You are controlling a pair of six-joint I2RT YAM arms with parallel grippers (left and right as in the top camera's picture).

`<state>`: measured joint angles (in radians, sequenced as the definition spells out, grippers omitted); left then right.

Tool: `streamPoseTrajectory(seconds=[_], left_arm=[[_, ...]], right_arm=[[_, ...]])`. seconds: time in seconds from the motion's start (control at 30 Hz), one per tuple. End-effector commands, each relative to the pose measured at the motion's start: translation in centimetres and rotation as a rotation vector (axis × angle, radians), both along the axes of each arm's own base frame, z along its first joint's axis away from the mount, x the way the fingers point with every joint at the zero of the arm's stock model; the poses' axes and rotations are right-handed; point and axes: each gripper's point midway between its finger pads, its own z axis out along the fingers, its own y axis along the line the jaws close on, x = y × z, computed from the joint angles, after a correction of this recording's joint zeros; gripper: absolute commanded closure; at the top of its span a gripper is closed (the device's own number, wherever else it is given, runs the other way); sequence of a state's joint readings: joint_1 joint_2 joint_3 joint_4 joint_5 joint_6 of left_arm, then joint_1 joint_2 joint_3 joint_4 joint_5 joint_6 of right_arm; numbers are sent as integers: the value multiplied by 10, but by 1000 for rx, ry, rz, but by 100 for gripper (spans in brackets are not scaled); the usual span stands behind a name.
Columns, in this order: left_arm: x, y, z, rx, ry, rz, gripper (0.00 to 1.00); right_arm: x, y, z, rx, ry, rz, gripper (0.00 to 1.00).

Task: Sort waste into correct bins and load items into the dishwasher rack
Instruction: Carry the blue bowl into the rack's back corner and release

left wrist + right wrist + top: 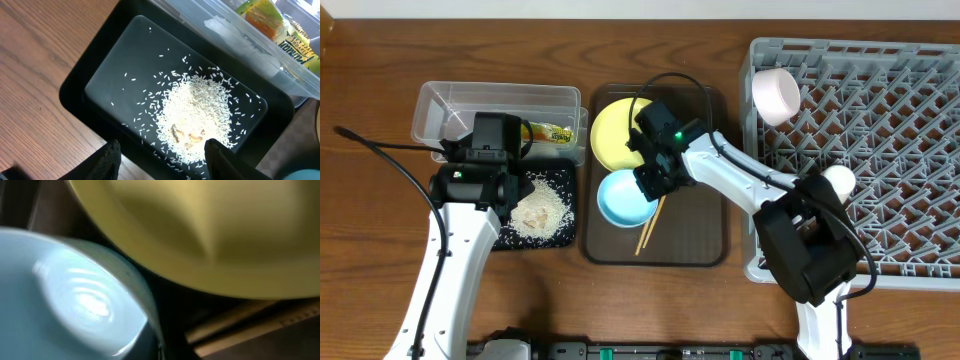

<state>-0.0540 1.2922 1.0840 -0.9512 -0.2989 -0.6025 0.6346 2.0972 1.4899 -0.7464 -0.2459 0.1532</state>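
Note:
My left gripper (510, 190) (165, 162) is open and empty above the near edge of the black tray (502, 236) (95, 75), which holds the rice scraps (538, 208) (195, 115). The clear tub (470, 105) (280, 75) behind it holds the yellow-green wrapper (552, 131) (272, 25) and a small white scrap (216, 22). My right gripper (655, 180) is at the rim of the light blue bowl (623, 200) (75, 295), between it and the yellow plate (613, 130) (210, 225). Its fingers are not distinct. The chopsticks (650, 228) (250, 325) lie beside the bowl.
The plate, blue bowl and chopsticks sit on a dark brown serving tray (695, 240). The grey dishwasher rack (890, 120) at the right holds a white bowl (776, 95) on its side and a small pale cup (838, 180). Bare wood lies in front.

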Motion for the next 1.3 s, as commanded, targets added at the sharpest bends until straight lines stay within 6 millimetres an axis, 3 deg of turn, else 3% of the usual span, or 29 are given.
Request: streamPoseTrajectory(seconds=[0.0,0.13,0.27,0.43,0.57,0.67,0.87,1.03,1.17,1.27], left_arm=[[-2,5,2,21,-3,18,43],[-2,5,2,21,-3,18,43],[-2,5,2,21,-3,18,43],[-2,5,2,21,-3,18,43],[-2,5,2,21,-3,18,43],[-2,5,2,21,-3,18,43],[-2,5,2,21,-3,18,43],[-2,5,2,21,-3,17,43],[-2,5,2,21,-4,18,43],[-2,5,2,21,-4,18,43]], right_arm=[[1,-1,3,-17,-16,-17,99],[21,-16,32,-32,-116,-61,99],[50,-49,81,-66,-279,-151,99],[88,-119,147,-167,-514,-343,99],[111,-179,186,-247,-653,-484,99],[124,-214,202,-302,-724,-548,99],[151,-308,241,-559,-915,-698,99],[164,-364,270,-742,-1029,-755,99],[171,-396,273,-841,-1044,-736,99],[176,-413,263,-908,-1016,-695,99]])
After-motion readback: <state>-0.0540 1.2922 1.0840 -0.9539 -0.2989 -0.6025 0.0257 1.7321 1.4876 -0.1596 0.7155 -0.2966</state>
